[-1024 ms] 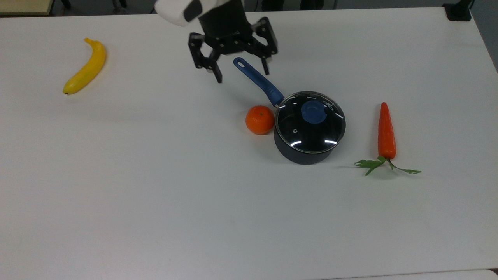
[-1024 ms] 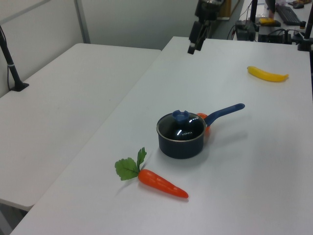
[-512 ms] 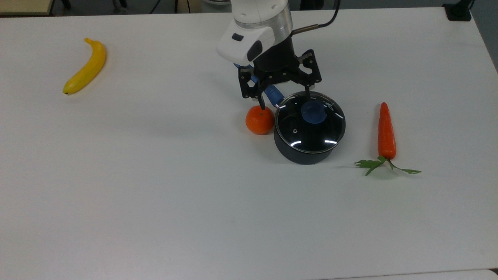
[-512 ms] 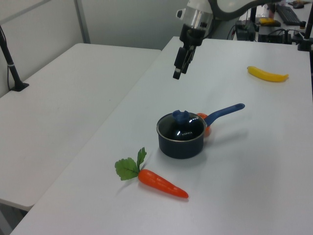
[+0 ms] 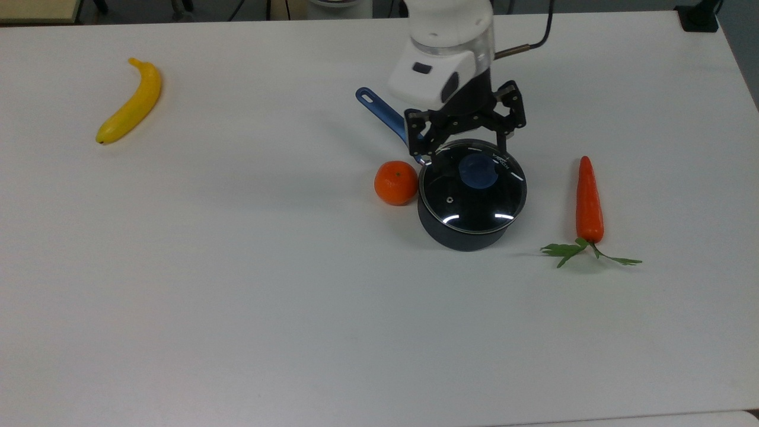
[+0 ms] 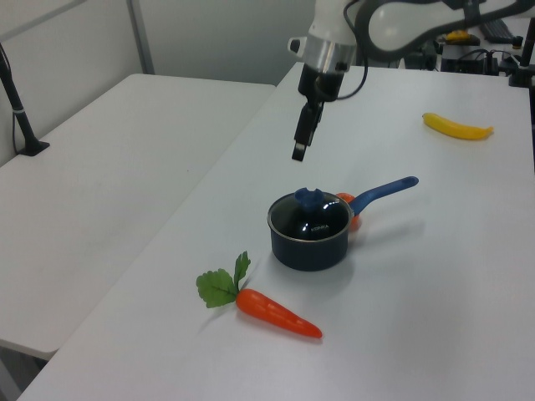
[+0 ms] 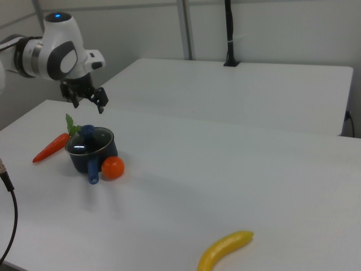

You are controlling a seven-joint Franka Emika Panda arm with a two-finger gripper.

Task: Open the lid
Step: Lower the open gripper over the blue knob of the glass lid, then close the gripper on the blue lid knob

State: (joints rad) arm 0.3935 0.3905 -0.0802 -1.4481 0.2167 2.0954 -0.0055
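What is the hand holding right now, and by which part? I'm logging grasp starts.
Nothing. The hand hangs open in the air above the lid, which sits on the saucepan, its blue knob untouched.

A large white rectangular table (image 5: 237,296) is seen under even indoor light, with soft shadows cast on it. A second white table (image 6: 109,159) is set just beside its long edge, only a thin seam between them. A black clamp post (image 6: 21,117) is fixed near that table's far edge in the left view. Pale grey wall panels (image 7: 271,28) with a metal upright (image 7: 184,28) are seen behind. A cluttered desk (image 6: 468,42) is glimpsed beyond the far corner.
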